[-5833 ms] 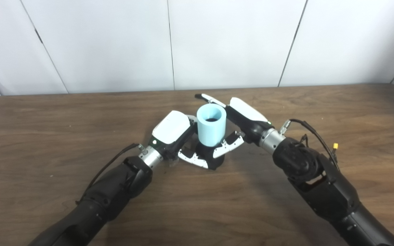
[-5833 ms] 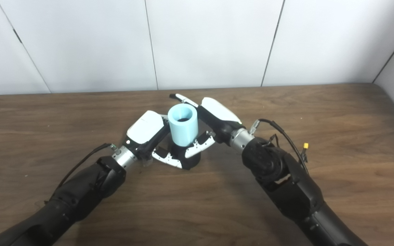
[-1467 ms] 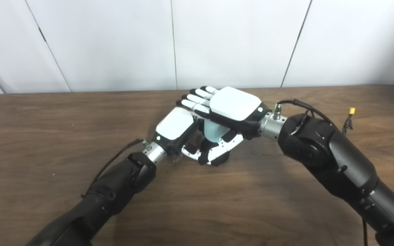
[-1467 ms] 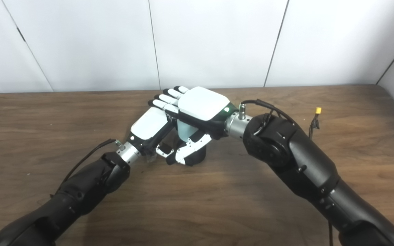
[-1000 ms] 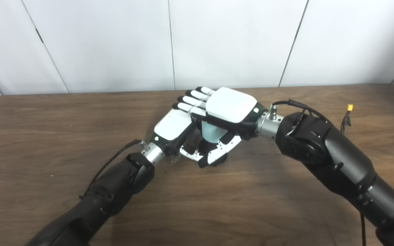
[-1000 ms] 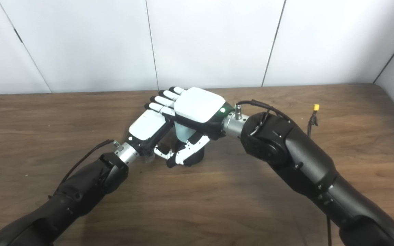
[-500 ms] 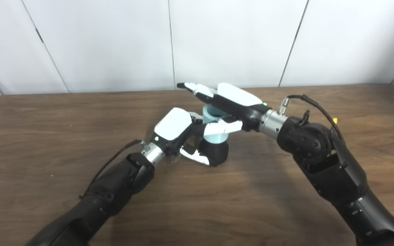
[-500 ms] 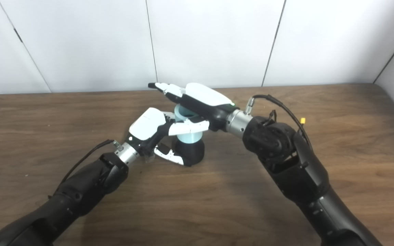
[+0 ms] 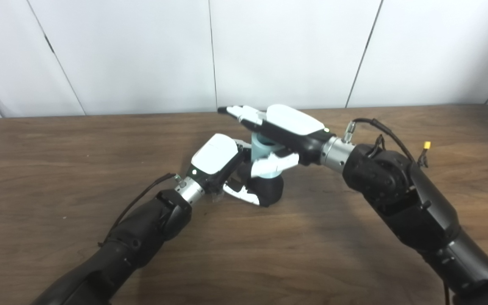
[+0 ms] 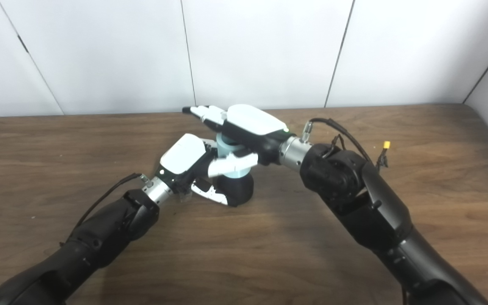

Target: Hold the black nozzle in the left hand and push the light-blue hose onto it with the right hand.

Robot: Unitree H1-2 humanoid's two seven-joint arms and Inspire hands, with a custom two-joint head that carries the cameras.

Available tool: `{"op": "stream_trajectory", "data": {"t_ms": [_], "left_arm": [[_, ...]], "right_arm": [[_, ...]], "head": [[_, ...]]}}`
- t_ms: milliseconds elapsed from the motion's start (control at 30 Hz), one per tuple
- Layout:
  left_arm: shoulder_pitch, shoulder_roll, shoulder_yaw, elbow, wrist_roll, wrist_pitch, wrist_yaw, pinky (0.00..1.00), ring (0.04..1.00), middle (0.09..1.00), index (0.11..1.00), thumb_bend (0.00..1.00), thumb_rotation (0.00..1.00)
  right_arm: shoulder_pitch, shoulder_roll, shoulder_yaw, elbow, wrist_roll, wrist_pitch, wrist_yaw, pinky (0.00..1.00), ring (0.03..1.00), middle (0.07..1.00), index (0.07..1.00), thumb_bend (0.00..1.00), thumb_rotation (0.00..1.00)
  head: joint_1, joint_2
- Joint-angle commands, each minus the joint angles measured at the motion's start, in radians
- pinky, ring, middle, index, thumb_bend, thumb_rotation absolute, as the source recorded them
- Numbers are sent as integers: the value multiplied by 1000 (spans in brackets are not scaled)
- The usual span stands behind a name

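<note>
On the table (image 9: 100, 140) the black nozzle (image 9: 269, 190) stands upright with the left hand (image 9: 220, 163) closed around its base, fingers curled behind it and the thumb (image 9: 240, 195) wrapped across its near side. The light-blue hose (image 9: 265, 157) sits upright on top of the nozzle, just above those curled fingers. The right hand (image 9: 284, 127) lies palm-down over the hose's open top with its fingers (image 9: 237, 112) stretched out straight and close together beyond it, gripping nothing, while its thumb (image 9: 274, 163) lies across the near side of the hose.
</note>
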Motion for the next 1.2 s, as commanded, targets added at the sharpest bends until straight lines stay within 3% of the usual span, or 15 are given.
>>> {"op": "stream_trajectory", "data": {"t_ms": [0, 100, 267, 500, 633, 833, 933, 1000, 1067, 1167], "left_arm": [[150, -8, -51, 67, 29, 13, -45, 465, 507, 450, 494, 526, 0], [153, -10, -42, 58, 29, 19, -67, 493, 532, 485, 482, 526, 0], [157, -12, -37, 49, 33, 20, -73, 494, 539, 462, 493, 526, 0], [156, -7, -46, 63, 31, 13, -50, 486, 545, 463, 493, 526, 0], [156, -9, -43, 65, 33, 14, -54, 463, 533, 457, 494, 527, 0], [155, -9, -42, 66, 28, 13, -59, 469, 537, 452, 495, 527, 0], [156, -8, -41, 63, 27, 14, -67, 481, 543, 443, 498, 526, 0], [155, -7, -44, 62, 25, 13, -68, 482, 548, 438, 501, 525, 0], [156, -8, -43, 62, 25, 12, -68, 491, 552, 442, 501, 525, 0], [157, -11, -36, 62, 24, 14, -76, 495, 544, 457, 493, 527, 0]], "right_arm": [[55, -31, 125, 46, -78, -128, 77, 943, 1000, 1000, 999, 717, 914], [39, -62, 176, 68, -186, -246, 32, 957, 1000, 1000, 991, 732, 876], [38, -83, 213, 93, -289, -316, 4, 997, 1000, 994, 957, 740, 824], [57, -73, 184, 107, -283, -289, -41, 999, 1000, 999, 981, 701, 843], [76, -35, 121, 96, -224, -197, -47, 1000, 1000, 1000, 997, 681, 883], [108, 101, -97, 57, 75, 3, -67, 947, 1000, 1000, 1000, 632, 867], [89, 221, -277, 27, 306, 178, -104, 937, 1000, 1000, 1000, 655, 859], [59, 314, -416, 22, 480, 283, -147, 869, 983, 1000, 1000, 650, 798], [10, 379, -544, 26, 619, 373, -175, 828, 977, 1000, 1000, 704, 802], [-51, 422, -686, 70, 781, 429, -245, 830, 971, 1000, 1000, 765, 630]], "head": [[-1, 1], [1, 2], [4, 4], [4, 5], [1, 3], [2, -1], [1, -3], [1, -6], [1, -7], [3, -9]]}}
